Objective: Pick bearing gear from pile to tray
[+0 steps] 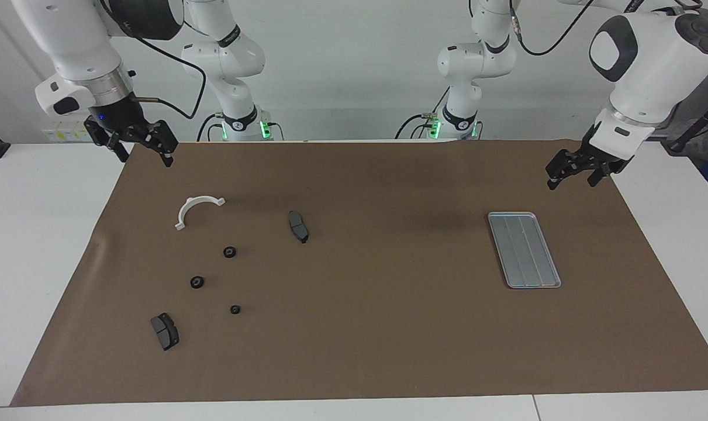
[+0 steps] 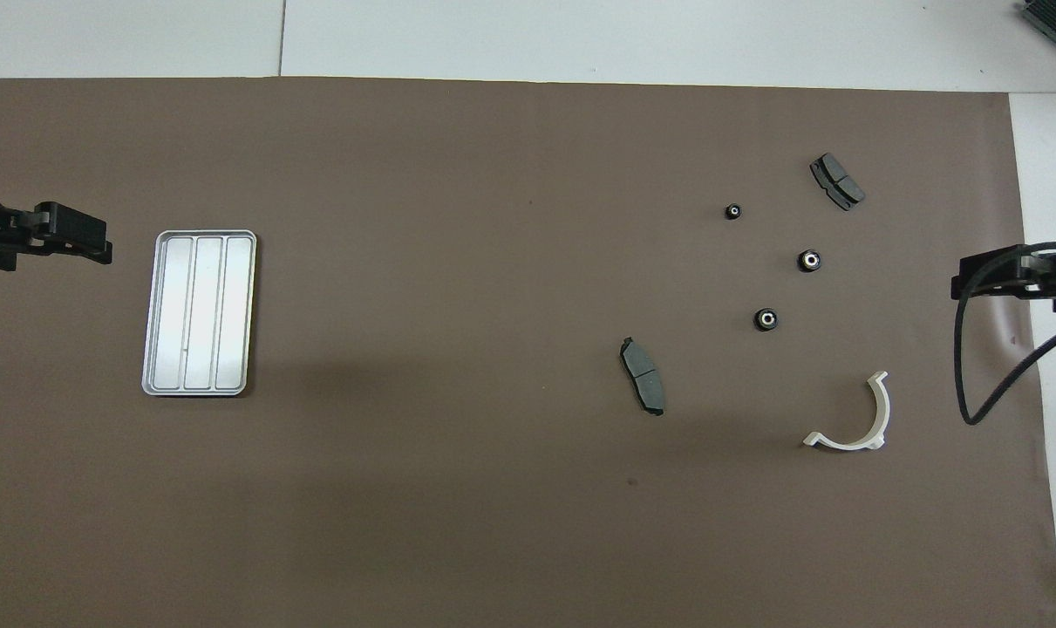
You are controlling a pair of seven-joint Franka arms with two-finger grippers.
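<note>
Even, bright light from above; soft diffuse shadows on the brown mat. Mild glare on the tray. Both views sharp, no obvious blur or edge distortion.

Two white robot arms wait raised above the surface, one at each end, wrists bent downward: the left end effector and the right end effector both hang in the air with black fingers spread apart, holding and touching nothing.
</note>
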